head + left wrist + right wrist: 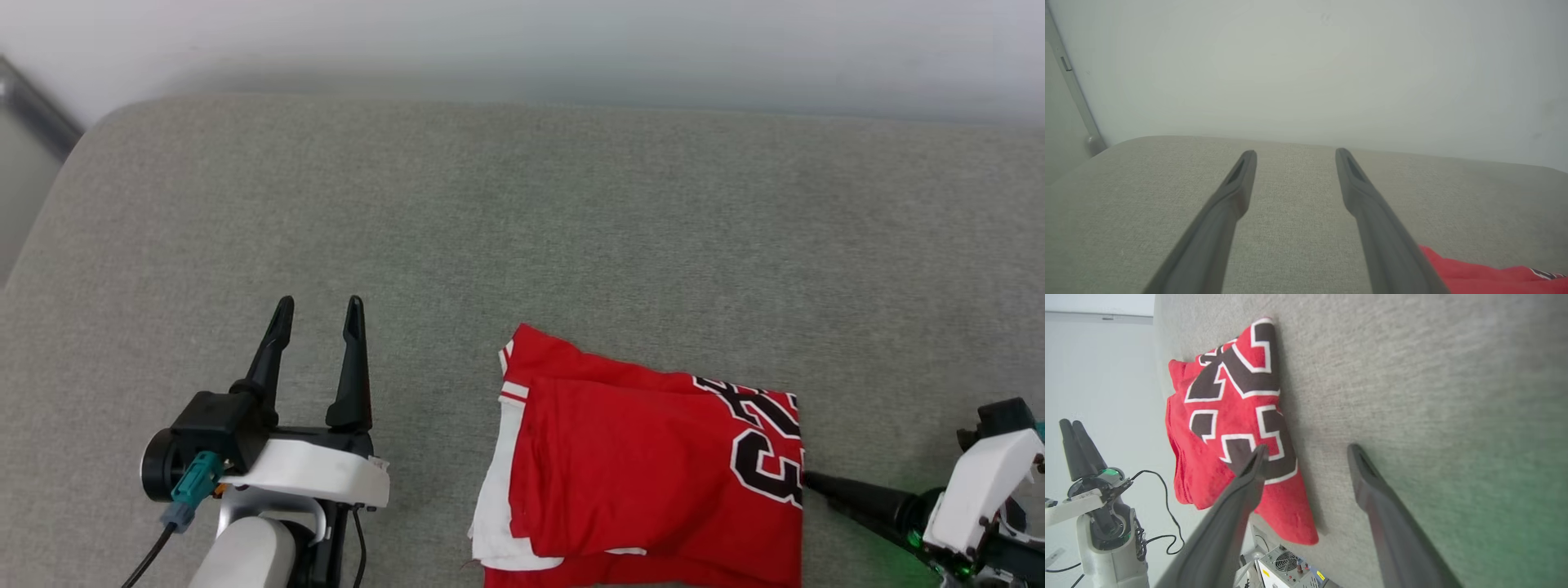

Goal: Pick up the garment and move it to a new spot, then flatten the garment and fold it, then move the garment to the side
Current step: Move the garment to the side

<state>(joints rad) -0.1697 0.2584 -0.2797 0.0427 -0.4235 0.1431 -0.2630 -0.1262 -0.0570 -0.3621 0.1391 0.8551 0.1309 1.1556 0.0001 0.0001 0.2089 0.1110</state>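
Grey fabric-covered counter (571, 204) spans the head view. Folded red garment (637, 474) lies at its near edge, right of centre, with black numerals along its right side. Left gripper (318, 314) sits well to its left, fingers apart. Right gripper (1308, 451) has its fingers spread too, one tip at the garment's numbered edge, the other over bare counter.

grey cushion (522, 212), folded garment (645, 474) on it
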